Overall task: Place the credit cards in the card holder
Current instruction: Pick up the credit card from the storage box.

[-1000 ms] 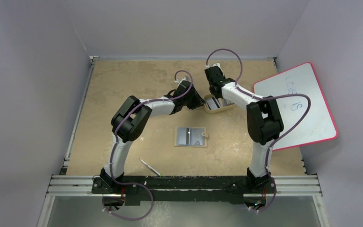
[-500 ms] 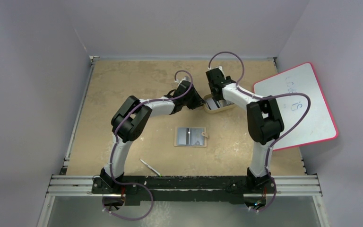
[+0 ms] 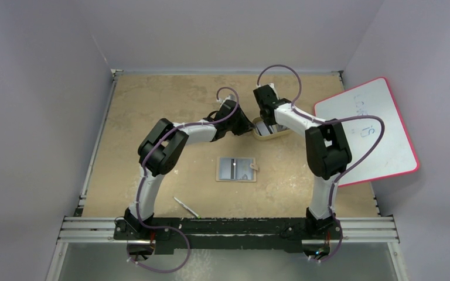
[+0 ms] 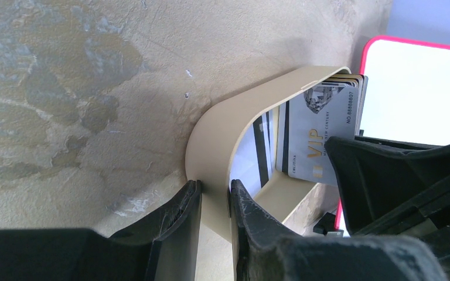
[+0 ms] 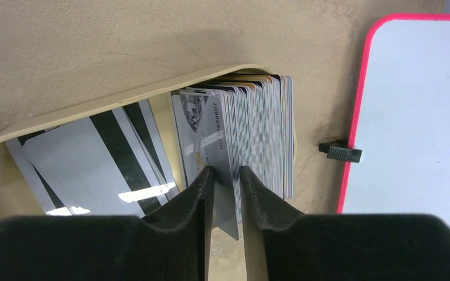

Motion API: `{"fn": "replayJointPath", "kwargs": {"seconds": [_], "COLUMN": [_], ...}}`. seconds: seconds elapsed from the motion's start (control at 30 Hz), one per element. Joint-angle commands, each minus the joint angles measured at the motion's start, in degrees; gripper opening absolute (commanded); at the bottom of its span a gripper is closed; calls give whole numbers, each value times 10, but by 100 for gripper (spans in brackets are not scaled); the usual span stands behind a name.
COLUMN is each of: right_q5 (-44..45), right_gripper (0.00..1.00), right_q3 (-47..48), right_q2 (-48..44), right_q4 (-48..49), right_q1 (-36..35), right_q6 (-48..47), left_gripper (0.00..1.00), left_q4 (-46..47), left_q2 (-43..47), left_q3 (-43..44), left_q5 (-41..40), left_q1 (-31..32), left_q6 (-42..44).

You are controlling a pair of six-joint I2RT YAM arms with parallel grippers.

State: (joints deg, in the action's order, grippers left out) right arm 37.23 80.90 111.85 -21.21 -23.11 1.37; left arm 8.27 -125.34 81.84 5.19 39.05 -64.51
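- The room: plain pale lilac walls close in the far, left and right sides of the table.
- The tabletop (image 3: 152, 99): tan and matte with darker mottled blotches. A metal rail along the near edge carries both arm bases.
- The whiteboard (image 3: 369, 132): pink-rimmed, it lies askew over the right edge with faint writing on it. It plays no part in your task.
- The card holder (image 3: 235, 169): it lies open and flat at the middle of the tabletop, inner face up, well apart from the tray on its near side. That looks ready to take a card. Whether one is already inside is too small to tell.
- The tray (image 4: 222, 126): beige and oval, it sits beyond the middle, toward the far edge. Your left claw (image 4: 212, 199) is clamped on its curved wall, one finger on each side of it, probably to steady it while a card is pulled out.
- The credit cards (image 5: 252, 134): they are in the tray, a thick stack on edge at its right end and a few striped ones lying flat. Your right claw (image 5: 225, 175) is pinched on the front of the stack. You cannot tell whether it holds one card or several.
- A thin stick (image 3: 185, 206) lies near the near edge, left of centre.
- A small black piece (image 5: 340, 152) sits just beside the whiteboard's rim.
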Motion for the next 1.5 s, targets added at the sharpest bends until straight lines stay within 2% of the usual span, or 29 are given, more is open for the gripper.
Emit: {"fn": "replayJointPath", "kwargs": {"seconds": [0.0, 0.3, 0.37, 0.5, 0.63, 0.73, 0.93, 1.0, 1.07, 1.2, 1.3, 1.47], "right_q5": [11, 13, 5, -61, -107, -149, -212, -242, -275, -396, -484, -581], "right_gripper": [23, 14, 9, 0, 0, 0, 0, 0, 0, 0, 0, 0], "right_q3": [17, 32, 34, 37, 35, 35, 0, -19, -51, -119, -187, -299], "right_q2": [-39, -48, -54, -70, -84, -96, -153, -186, -221, -302, -367, -468], "right_q4": [-6, -16, -15, -12, -15, -20, 4, 14, 36, 111, 199, 385], "right_q1": [8, 9, 8, 8, 7, 7, 8, 8, 8, 8, 9, 8], "right_q6": [-15, -13, -14, -17, -5, 3, 23, 36, 53, 115, 169, 302], "left_gripper": [22, 22, 22, 22, 23, 28, 46, 49, 50, 50, 48, 49], "left_q4": [-41, -40, -38, -37, -43, -47, -55, -62, -51, -17, 8, 36], "left_q2": [-19, -19, -20, -20, -19, -9, 60, 86, 116, 182, 239, 348], "left_q3": [-11, -11, -11, -9, 6, 15, 21, 16, -2, -56, -109, -187], "left_q5": [6, 5, 6, 7, 14, 36, 48, 50, 60, 98, 125, 181], "left_q1": [-1, -1, -1, -1, -2, -9, -27, -35, -43, -52, -54, -63], "left_q6": [5, 5, 4, 2, 1, -5, 2, 6, 7, 4, 0, 1]}}
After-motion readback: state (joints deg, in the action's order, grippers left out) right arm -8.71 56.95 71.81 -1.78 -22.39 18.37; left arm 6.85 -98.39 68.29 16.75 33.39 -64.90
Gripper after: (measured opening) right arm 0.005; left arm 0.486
